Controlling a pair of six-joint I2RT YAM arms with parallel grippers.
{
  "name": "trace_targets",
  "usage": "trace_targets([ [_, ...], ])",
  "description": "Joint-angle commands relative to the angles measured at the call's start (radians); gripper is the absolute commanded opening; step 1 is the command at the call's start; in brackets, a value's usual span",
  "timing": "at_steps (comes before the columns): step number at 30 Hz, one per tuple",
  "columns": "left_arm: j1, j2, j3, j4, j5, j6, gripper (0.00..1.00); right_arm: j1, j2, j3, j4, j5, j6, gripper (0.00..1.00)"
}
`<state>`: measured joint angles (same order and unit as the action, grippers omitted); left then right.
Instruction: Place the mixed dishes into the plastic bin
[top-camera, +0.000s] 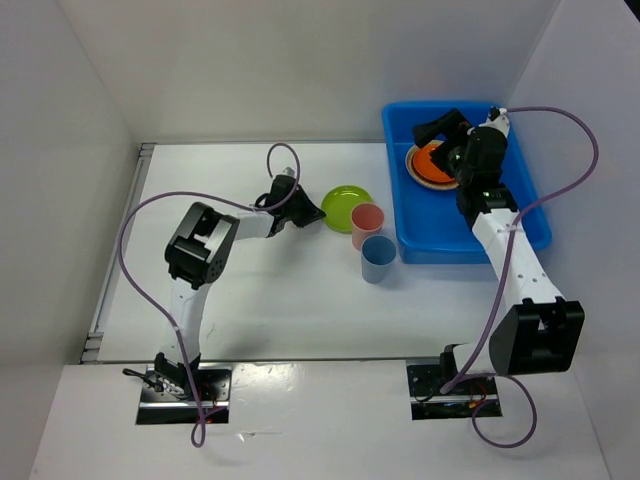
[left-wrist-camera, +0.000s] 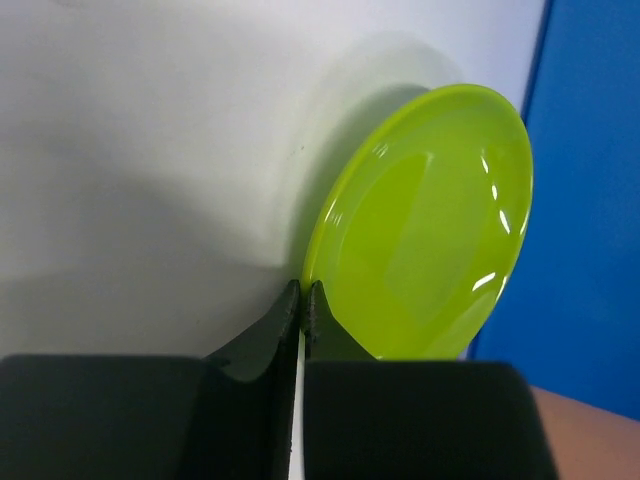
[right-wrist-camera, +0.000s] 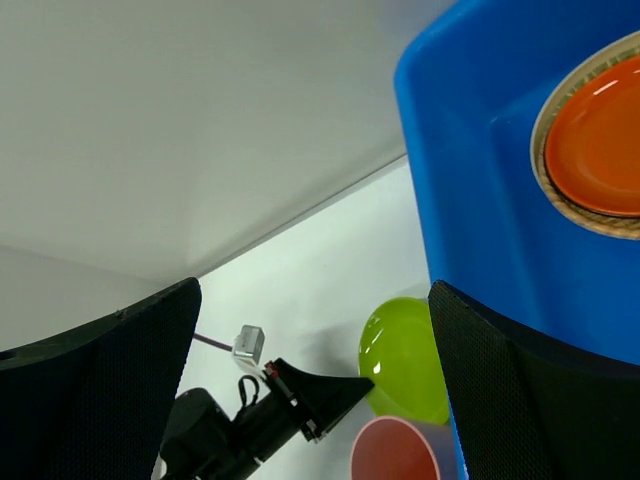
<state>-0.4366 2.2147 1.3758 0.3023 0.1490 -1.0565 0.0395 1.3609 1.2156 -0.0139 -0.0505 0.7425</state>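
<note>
The lime green plate (top-camera: 347, 205) lies left of the blue plastic bin (top-camera: 430, 240). My left gripper (top-camera: 316, 212) is shut on the plate's near rim; in the left wrist view the fingers (left-wrist-camera: 318, 310) pinch the edge of the plate (left-wrist-camera: 430, 230), which looks tilted up. The salmon-pink cup (top-camera: 367, 222) and the blue cup (top-camera: 378, 257) stand upright beside the bin. An orange plate (top-camera: 434, 160) rests on a bamboo tray (right-wrist-camera: 545, 180) inside the bin (right-wrist-camera: 470, 200). My right gripper (top-camera: 440, 135) is open and empty above the bin. The tan and black plates are hidden.
White walls close in the table at the back and both sides. The bin fills the back right corner. A purple cable loops over each arm. The cups stand close to the bin's left wall, right of the lime plate.
</note>
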Motion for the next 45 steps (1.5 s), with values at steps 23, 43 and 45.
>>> trace_targets([
  [23,0.217,-0.636,-0.096,-0.135,0.296,0.167,0.0,0.164,0.162,0.218,0.077,-0.634,-0.198,0.99],
  [43,0.188,-0.615,-0.046,-0.154,0.416,0.194,0.0,0.243,0.42,0.332,0.0,-0.641,-0.223,0.43],
  [45,0.188,-0.604,-0.035,-0.154,0.416,0.204,0.0,0.243,0.42,0.341,0.0,-0.65,-0.223,0.21],
])
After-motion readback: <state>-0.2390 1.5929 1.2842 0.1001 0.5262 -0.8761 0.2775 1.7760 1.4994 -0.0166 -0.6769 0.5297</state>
